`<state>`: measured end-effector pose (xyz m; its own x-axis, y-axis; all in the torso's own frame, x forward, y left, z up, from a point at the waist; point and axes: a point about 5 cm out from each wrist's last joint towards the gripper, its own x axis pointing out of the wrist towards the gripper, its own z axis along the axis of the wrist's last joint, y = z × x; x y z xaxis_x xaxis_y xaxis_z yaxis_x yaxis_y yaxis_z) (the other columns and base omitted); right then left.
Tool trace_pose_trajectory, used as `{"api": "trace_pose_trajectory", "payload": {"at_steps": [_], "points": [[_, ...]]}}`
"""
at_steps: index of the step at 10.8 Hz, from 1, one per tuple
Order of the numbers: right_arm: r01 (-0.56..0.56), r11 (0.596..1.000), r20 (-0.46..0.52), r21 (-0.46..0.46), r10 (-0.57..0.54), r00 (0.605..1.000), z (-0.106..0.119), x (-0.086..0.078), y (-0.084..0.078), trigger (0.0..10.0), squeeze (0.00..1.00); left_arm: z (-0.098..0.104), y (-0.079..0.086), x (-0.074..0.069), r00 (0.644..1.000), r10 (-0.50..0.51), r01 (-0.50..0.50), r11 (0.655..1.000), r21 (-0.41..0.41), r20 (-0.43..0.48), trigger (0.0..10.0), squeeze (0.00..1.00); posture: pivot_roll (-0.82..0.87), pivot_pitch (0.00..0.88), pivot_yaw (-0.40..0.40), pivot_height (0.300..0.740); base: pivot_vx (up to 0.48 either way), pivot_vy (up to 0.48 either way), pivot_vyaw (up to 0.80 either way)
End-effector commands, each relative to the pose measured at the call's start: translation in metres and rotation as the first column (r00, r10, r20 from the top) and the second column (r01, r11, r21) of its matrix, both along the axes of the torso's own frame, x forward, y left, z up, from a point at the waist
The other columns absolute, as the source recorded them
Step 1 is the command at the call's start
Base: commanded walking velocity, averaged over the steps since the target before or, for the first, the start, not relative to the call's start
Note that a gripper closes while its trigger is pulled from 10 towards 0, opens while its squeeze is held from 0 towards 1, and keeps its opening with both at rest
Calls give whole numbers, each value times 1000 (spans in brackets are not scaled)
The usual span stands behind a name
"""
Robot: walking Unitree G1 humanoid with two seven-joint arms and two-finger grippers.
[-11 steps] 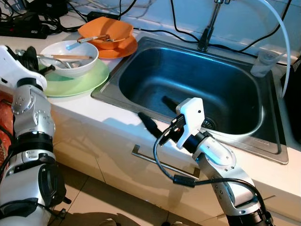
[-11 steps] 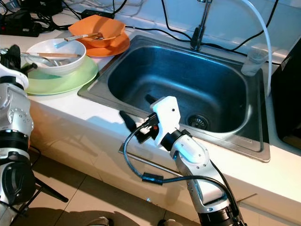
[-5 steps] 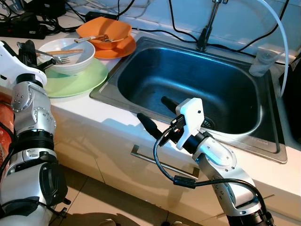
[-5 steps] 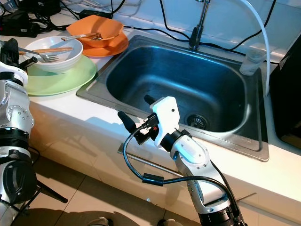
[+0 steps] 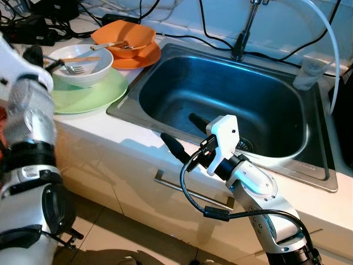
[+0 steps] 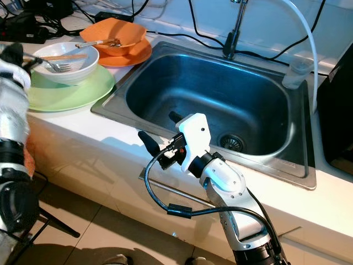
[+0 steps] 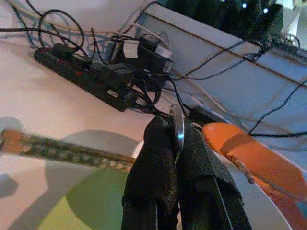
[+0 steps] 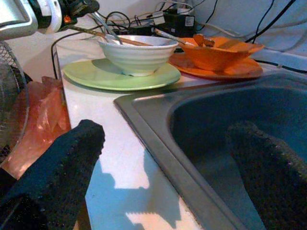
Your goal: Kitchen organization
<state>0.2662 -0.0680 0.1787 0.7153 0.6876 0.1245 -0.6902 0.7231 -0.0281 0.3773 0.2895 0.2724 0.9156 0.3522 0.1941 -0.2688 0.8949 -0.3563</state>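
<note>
On counter: white bowl [image 5: 83,63] holds fork [image 5: 70,68] | left end effector [image 7: 173,158] pinches fork handle | right end effector [image 5: 179,132] spread wide, empty

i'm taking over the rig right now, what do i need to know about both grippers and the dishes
Left gripper: shut on the fork, whose tines lie in the white bowl.
Right gripper: open, holding nothing, fingers astride the front rim of the sink.
White bowl, with chopsticks in it, sits on the green plate; orange bowl with utensils sits on the orange plate behind.
Done: fork gripped. Left: all dishes are on the counter, nothing in the sink.
</note>
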Motion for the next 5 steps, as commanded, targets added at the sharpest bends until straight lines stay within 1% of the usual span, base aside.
{"api": "trace_pose_trajectory", "payload": {"at_steps": [1,2,3,4,5], "points": [[-6,1000,0,4,6,1000,1,-2,0,10000,0,1,-4,3,999,-11,12,1000,24,-48,0,0,-11,98,-44,740,0,0,0],[-7,1000,1,4,7,1000,1,-2,0,10000,0,3,-6,2,996,-20,25,997,67,-82,0,0,-12,96,-41,740,0,0,0],[-6,1000,2,4,6,1000,1,-1,0,10000,0,6,-6,2,995,-20,29,996,89,-99,0,0,-12,95,-42,740,0,0,0],[-4,1000,3,3,4,1000,1,-1,0,10000,0,16,-7,0,993,-38,50,993,106,-111,0,0,-11,94,-42,740,0,0,0],[-4,1000,3,3,4,1000,0,-1,0,10000,0,22,-8,0,992,-53,67,990,123,-115,0,0,-8,91,-43,740,0,0,0]]}}
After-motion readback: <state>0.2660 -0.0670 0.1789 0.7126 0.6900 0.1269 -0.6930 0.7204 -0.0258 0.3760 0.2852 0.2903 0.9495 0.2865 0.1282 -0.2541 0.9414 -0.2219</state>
